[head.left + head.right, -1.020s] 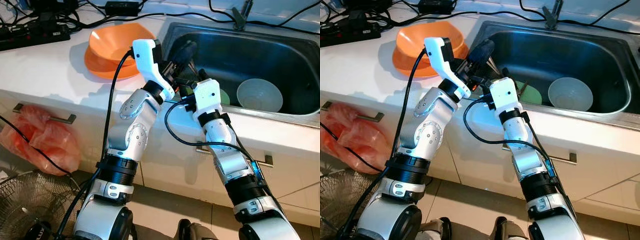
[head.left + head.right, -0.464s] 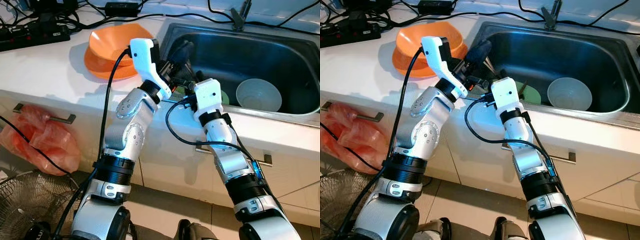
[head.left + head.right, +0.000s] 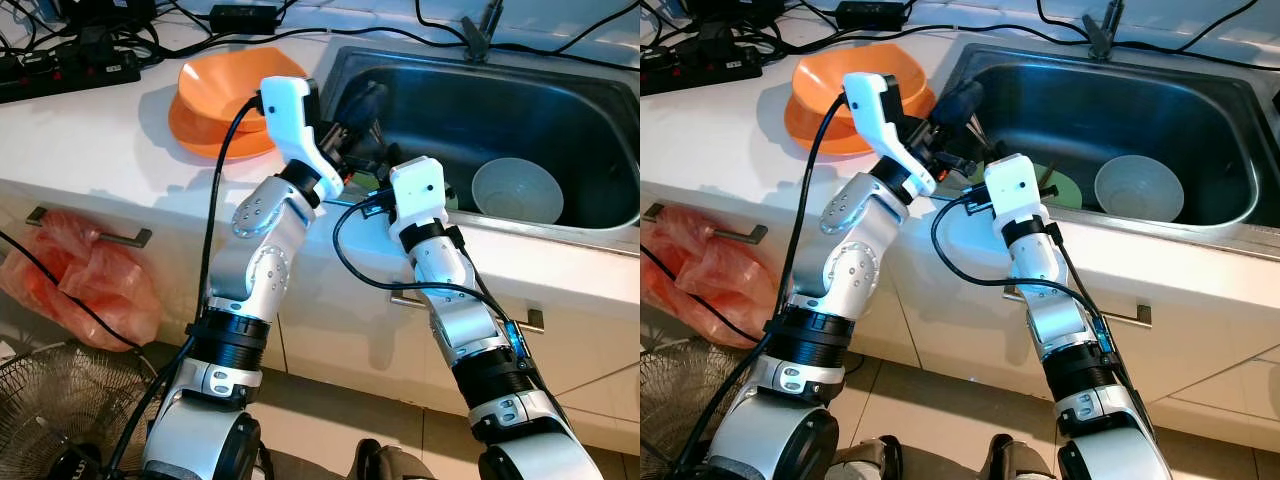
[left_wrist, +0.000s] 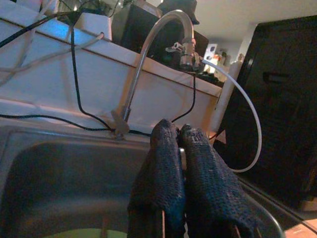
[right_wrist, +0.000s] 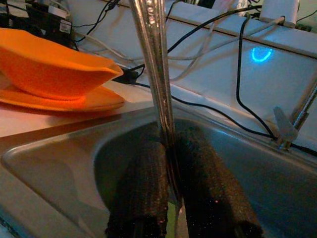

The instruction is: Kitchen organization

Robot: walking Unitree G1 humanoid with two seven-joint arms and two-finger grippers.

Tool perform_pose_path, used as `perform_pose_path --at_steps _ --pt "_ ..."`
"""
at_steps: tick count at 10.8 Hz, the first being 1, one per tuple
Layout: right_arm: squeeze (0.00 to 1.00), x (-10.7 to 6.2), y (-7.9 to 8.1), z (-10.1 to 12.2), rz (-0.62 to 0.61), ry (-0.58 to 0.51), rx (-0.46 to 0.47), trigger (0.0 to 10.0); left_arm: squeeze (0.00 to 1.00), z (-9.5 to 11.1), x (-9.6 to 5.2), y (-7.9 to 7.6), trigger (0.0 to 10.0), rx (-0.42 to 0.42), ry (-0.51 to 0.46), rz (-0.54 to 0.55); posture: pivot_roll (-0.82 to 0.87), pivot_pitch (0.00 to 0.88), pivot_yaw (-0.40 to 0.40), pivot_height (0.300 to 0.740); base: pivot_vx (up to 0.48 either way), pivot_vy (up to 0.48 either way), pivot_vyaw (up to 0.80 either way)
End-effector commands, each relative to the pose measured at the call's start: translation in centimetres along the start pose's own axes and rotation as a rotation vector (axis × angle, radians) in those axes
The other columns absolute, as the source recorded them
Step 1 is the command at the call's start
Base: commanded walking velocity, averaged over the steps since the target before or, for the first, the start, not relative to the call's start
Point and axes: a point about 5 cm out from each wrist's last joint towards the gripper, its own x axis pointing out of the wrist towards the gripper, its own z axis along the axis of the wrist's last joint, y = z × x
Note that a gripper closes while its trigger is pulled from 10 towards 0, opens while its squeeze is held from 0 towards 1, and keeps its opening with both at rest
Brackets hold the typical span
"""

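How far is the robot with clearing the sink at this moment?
Done: an orange bowl sits on an orange plate on the counter. In hand: the right gripper is shut on a metal utensil handle over the sink; the left gripper is shut beside it. Left: a pale bowl and a green plate remain in the sink.

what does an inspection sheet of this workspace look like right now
surface: white counter with a steel sink set in it
job's things: orange bowl on an orange plate on the counter; pale bowl and green plate in the sink; metal utensil
clutter: red plastic bag on a drawer handle
grippers: left gripper shut, over the sink; right gripper shut on the metal utensil
cables: black cables and a power strip along the counter's back
surroundings: faucet, wire fan on the floor
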Motion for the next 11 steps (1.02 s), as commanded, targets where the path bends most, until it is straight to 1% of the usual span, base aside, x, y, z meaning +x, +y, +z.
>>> perform_pose_path --at_steps 1,2,3,8,11 --pt "0.0 0.0 0.0 -0.2 -0.003 0.005 0.011 0.0 0.0 0.0 -0.1 -0.3 10.0 0.006 -0.004 -0.007 0.02 0.113 0.001 0.74 0.0 0.0 0.0" --pt "0.0 0.0 -0.1 -0.3 -0.007 0.008 0.01 0.0 0.0 -0.1 0.0 -0.4 10.0 0.02 0.0 -0.01 0.02 0.111 0.001 0.74 0.0 0.0 0.0" --pt "0.0 0.0 -0.3 -0.3 -0.012 0.009 0.008 0.0 1.0 -0.2 0.0 -0.5 10.0 0.02 -0.001 -0.017 0.02 0.112 0.002 0.74 0.0 0.0 0.0" --pt "0.0 0.0 -1.1 -0.4 -0.051 0.016 -0.002 0.0 1.0 -0.1 -0.1 -0.6 10.0 0.013 -0.008 -0.021 0.03 0.118 -0.002 0.74 0.0 0.0 0.0" --pt "0.0 0.2 -1.9 -0.5 -0.082 0.024 -0.009 0.0 1.0 -0.1 -0.4 -0.2 10.0 0.026 -0.011 0.007 0.03 0.122 -0.006 0.74 0.0 0.0 0.0"
